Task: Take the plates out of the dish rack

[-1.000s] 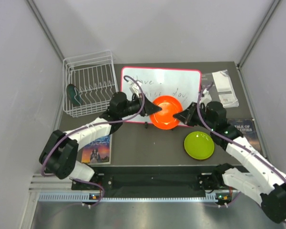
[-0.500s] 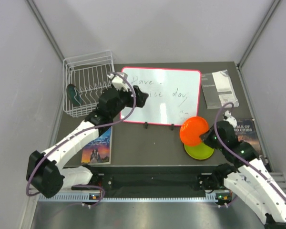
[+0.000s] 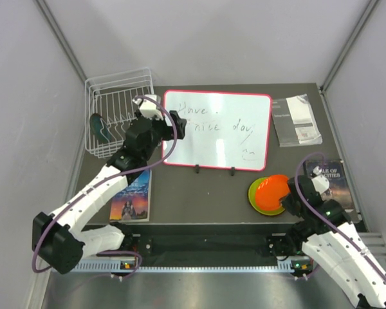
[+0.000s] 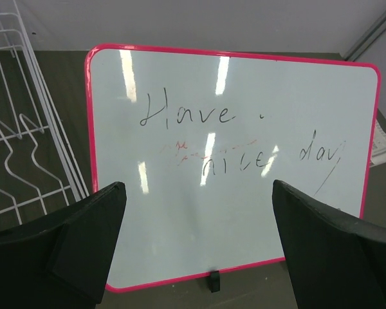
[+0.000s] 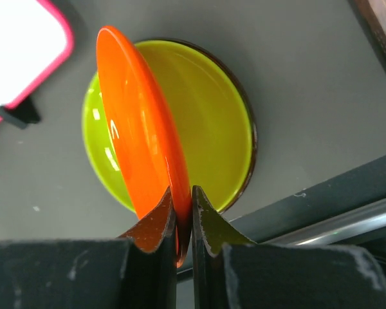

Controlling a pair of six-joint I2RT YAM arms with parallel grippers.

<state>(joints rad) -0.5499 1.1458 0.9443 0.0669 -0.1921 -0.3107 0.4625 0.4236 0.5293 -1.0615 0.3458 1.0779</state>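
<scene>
My right gripper (image 5: 183,193) is shut on the near rim of the orange plate (image 5: 138,129), which stands tilted on edge just above the lime green plate (image 5: 209,116) lying flat on the table. From above, the orange plate (image 3: 273,191) covers most of the green plate (image 3: 253,193), with the right gripper (image 3: 284,195) at its near right side. A dark teal plate (image 3: 101,129) stands at the left of the white wire dish rack (image 3: 119,106). My left gripper (image 3: 179,122) hangs open and empty over the whiteboard's left edge, beside the rack (image 4: 19,135); its jaws (image 4: 198,187) are wide apart.
A red-framed whiteboard (image 3: 222,132) with handwriting lies mid-table, also below the left gripper as the whiteboard (image 4: 244,109). A book (image 3: 132,196) lies front left, papers (image 3: 297,119) back right, and another book (image 3: 328,174) at the right edge.
The left gripper let go of the orange plate, opened and drew back toward the rack. The right arm carried the plate from over the whiteboard down over the green plate.
</scene>
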